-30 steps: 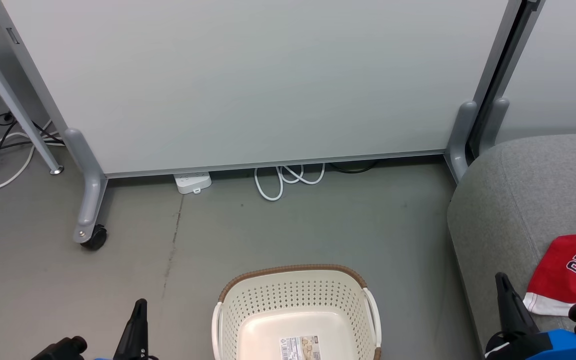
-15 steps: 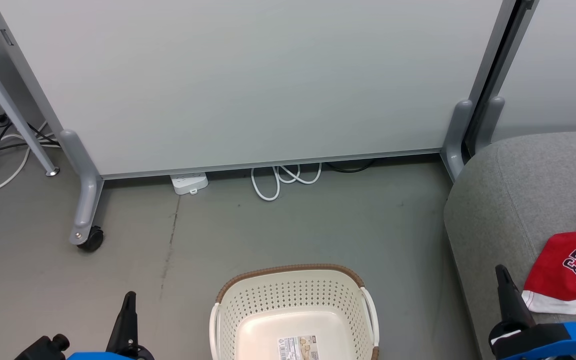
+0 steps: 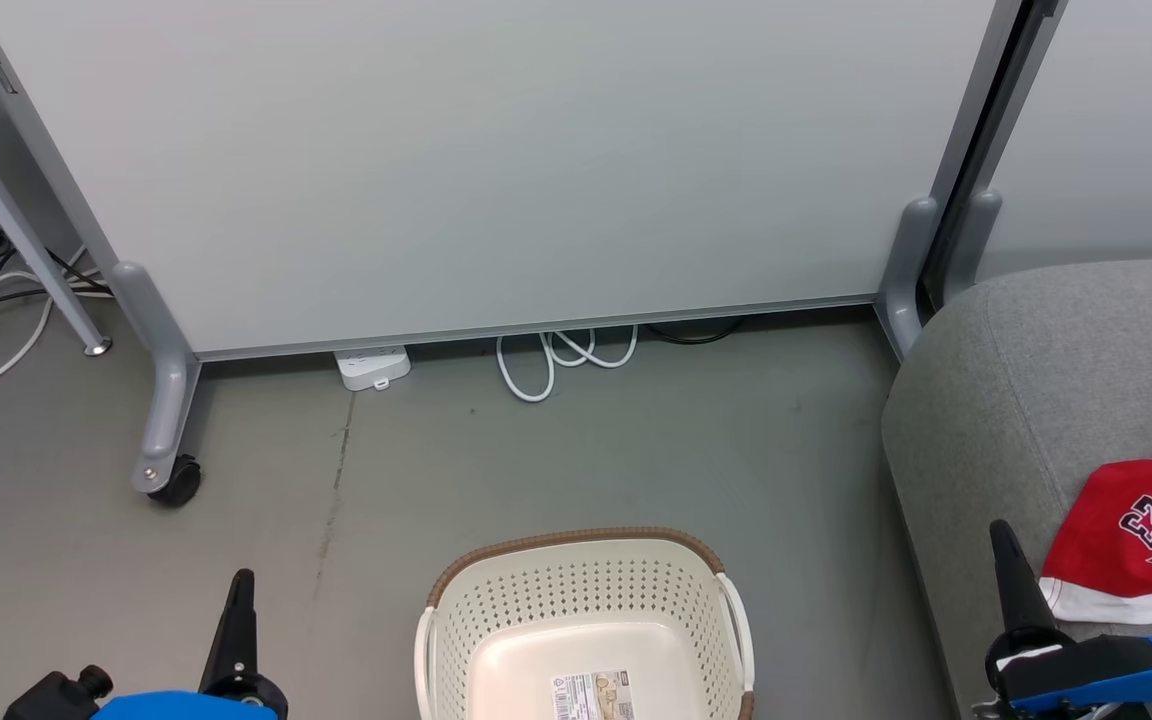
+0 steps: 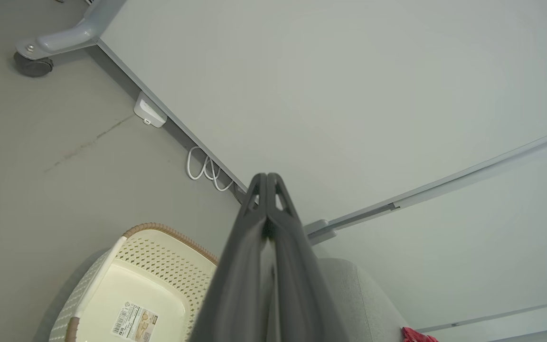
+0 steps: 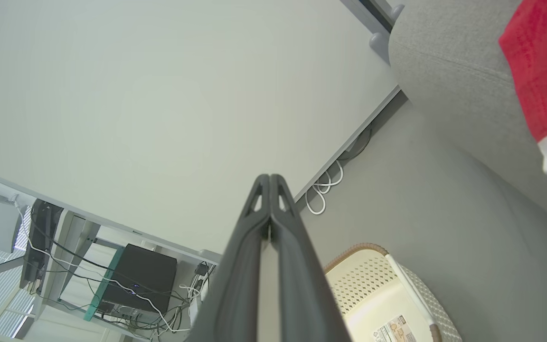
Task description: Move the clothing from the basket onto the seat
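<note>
Since the red clothing (image 3: 1131,535) lies on the grey seat (image 3: 1016,400) and the basket (image 3: 576,590) on the floor looks empty, we hold our left pincer (image 3: 240,582) and right pincer (image 3: 1000,532) squeezed shut on nothing, because the job looks done.

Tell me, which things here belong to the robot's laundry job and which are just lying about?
Part of the job:
- red clothing, already lying on the grey seat
- cream basket, its visible base bare but for a label

Just lying about:
- white power strip
- looped white cable
- rolling partition panel
</note>
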Controlling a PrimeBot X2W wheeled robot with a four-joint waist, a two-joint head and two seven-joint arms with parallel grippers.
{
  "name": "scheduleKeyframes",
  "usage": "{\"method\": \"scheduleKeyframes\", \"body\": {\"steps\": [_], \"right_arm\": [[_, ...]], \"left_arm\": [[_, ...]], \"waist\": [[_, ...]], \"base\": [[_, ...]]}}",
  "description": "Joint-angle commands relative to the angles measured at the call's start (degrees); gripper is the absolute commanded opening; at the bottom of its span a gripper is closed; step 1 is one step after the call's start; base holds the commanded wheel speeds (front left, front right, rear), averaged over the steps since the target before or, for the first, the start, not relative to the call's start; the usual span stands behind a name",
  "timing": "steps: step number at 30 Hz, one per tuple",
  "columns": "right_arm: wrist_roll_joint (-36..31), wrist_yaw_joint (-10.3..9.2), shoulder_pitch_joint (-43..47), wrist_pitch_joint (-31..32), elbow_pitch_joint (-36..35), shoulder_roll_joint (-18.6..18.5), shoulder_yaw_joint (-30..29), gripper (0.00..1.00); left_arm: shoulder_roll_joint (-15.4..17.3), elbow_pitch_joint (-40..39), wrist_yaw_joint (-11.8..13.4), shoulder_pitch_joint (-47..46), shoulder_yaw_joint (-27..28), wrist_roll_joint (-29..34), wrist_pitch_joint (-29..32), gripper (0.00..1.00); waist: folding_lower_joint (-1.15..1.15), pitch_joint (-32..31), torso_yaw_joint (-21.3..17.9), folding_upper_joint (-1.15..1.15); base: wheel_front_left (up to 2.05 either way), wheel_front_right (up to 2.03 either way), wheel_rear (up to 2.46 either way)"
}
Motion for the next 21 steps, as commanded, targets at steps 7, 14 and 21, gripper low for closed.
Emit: {"method": "scheduleKeyframes", "body": {"steps": [7, 14, 21], "right_arm": [[6.6, 0.0, -2.1, 0.8, 0.3, -0.3, 0.1, 0.0], [11.2, 0.0, -2.8, 1.1, 0.8, -0.3, 0.2, 0.0], [15.6, -0.01, -3.4, 1.5, 1.4, -0.4, 0.2, 0.0]], "left_arm": [[0.2, -1.3, -0.2, -1.8, 1.4, -5.2, 1.5, 0.0], [0.2, -1.8, -0.2, -2.1, 2.1, -9.0, 2.6, 0.0], [0.1, -2.2, -0.2, -2.3, 2.9, -12.6, 3.6, 0.0]], "waist": [[0.0, 0.0, -0.3, 0.0], [0.0, 0.0, -0.5, 0.0], [0.0, 0.1, -0.8, 0.0]], "base": [[0.0, 0.0, 0.0], [0.0, 0.0, 0.0], [0.0, 0.0, 0.0]]}}
